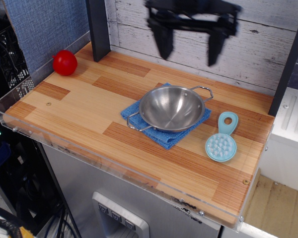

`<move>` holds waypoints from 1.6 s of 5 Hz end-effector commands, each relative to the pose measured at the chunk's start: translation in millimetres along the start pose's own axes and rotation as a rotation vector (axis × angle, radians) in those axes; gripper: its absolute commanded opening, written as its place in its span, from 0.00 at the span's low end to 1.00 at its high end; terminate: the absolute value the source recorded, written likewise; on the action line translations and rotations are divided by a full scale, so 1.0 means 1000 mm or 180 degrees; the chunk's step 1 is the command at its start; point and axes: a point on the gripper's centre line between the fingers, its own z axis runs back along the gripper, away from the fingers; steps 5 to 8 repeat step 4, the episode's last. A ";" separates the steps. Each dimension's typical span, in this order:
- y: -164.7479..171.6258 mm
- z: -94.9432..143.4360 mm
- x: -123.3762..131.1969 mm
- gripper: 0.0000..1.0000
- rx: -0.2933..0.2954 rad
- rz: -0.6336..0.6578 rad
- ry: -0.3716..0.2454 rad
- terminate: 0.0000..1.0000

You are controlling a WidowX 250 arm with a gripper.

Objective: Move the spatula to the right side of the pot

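The light-blue spatula (222, 142) lies flat on the wooden table to the right of the pot, its round nubbed head toward the front and its holed handle toward the back. The shiny steel pot (170, 107) sits upright on a blue cloth (161, 134) in the middle of the table. My black gripper (189, 48) hangs high above the back of the table, behind and above the pot. Its two fingers are spread wide apart with nothing between them. It is well away from the spatula.
A red ball (65, 62) rests at the back left corner. A dark post (98, 29) stands at the back. A clear plastic rim (89, 153) runs along the table's front and left edges. A white plank wall is behind.
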 end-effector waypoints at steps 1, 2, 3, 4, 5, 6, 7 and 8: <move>0.022 0.021 0.005 1.00 0.0042 -0.0092 -0.0016 0.00; 0.028 0.017 0.007 1.00 0.0315 -0.0158 0.0232 0.00; 0.028 0.017 0.007 1.00 0.0315 -0.0158 0.0232 0.00; 0.028 0.017 0.007 1.00 0.0315 -0.0158 0.0232 1.00; 0.028 0.017 0.007 1.00 0.0315 -0.0158 0.0232 1.00; 0.028 0.017 0.007 1.00 0.0315 -0.0158 0.0232 1.00; 0.028 0.017 0.007 1.00 0.0315 -0.0158 0.0232 1.00; 0.028 0.017 0.007 1.00 0.0315 -0.0158 0.0232 1.00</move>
